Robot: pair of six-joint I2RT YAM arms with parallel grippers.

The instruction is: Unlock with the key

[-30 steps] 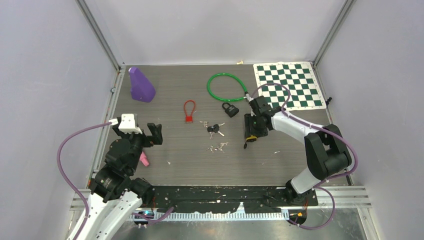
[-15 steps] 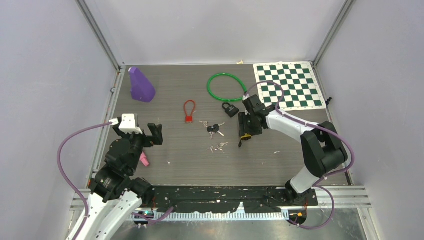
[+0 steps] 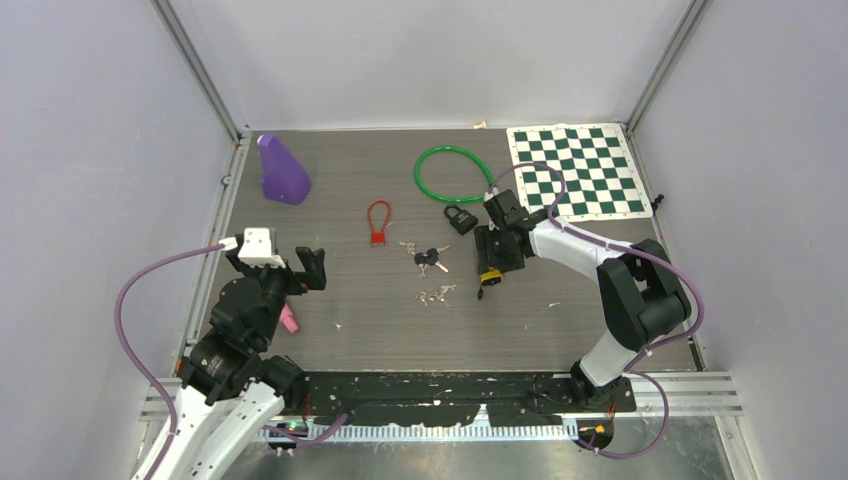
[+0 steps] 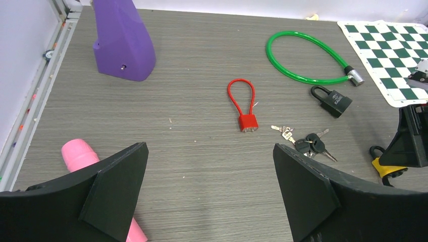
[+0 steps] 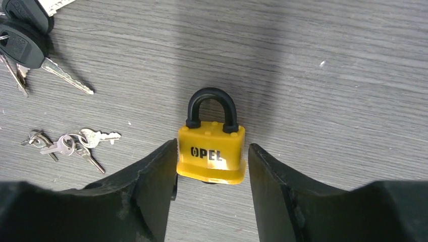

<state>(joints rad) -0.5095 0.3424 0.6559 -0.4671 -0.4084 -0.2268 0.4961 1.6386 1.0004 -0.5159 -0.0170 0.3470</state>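
between pale walls (image 3: 90, 150), grey table (image 3: 380, 330), keys (image 3: 431, 259).

On the counter (image 3: 400, 330) we see the padlock (image 5: 211, 154) between our right end effector's (image 5: 212, 166) fingers, small keys (image 5: 70, 143) left of it. Behind lie larger keys (image 3: 430, 258), another lock (image 3: 461, 219), a cable ring (image 3: 450, 172), and the chessboard (image 3: 578, 168) far right.

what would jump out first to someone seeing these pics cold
The yellow padlock grabs the eye first, lying flat on the table between the fingers of the right claw, right of centre. Towards the far edge are a bright green cable loop and, in the far right corner, a green-and-white chessboard mat. A purple wedge-shaped block stands at the far left.
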